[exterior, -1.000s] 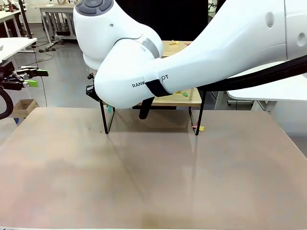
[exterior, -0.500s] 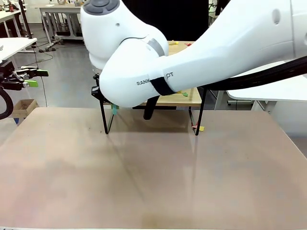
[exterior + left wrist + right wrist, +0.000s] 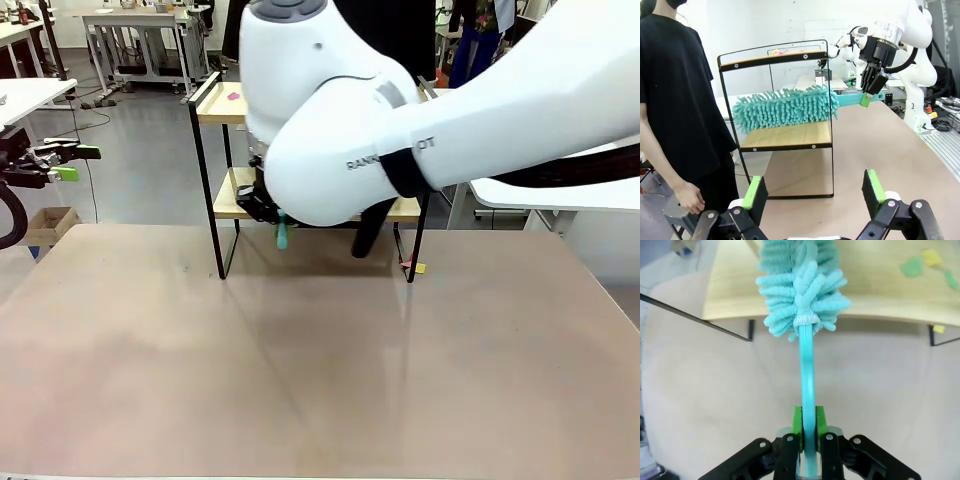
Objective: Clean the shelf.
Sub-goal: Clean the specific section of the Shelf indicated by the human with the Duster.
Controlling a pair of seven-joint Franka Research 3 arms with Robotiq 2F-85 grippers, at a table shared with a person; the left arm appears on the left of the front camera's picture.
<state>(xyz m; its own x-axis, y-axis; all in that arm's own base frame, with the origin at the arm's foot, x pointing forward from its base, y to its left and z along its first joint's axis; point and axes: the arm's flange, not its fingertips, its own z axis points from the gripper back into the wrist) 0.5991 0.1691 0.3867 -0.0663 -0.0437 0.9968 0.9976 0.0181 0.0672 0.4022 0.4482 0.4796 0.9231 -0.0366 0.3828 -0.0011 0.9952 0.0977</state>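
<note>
Left gripper [image 3: 814, 184]: jaws apart, empty, idle.
Right gripper [image 3: 808, 421]: clamped on the duster [image 3: 802, 285] handle.
Change: the right arm has swung rightward, drawing the duster along the lower board.
Shelf [image 3: 785, 135]: far side of the table [image 3: 300, 380]; paper scraps [image 3: 912, 266] remain on the lower board.
Finding: sweep likely under way, unfinished.

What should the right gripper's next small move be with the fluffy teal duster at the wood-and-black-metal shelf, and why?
Probably sweep the fluffy teal duster sideways along the lower wooden board of the shelf toward the green and yellow scraps: the right gripper is shut on its handle, and they lie beside its head.
</note>
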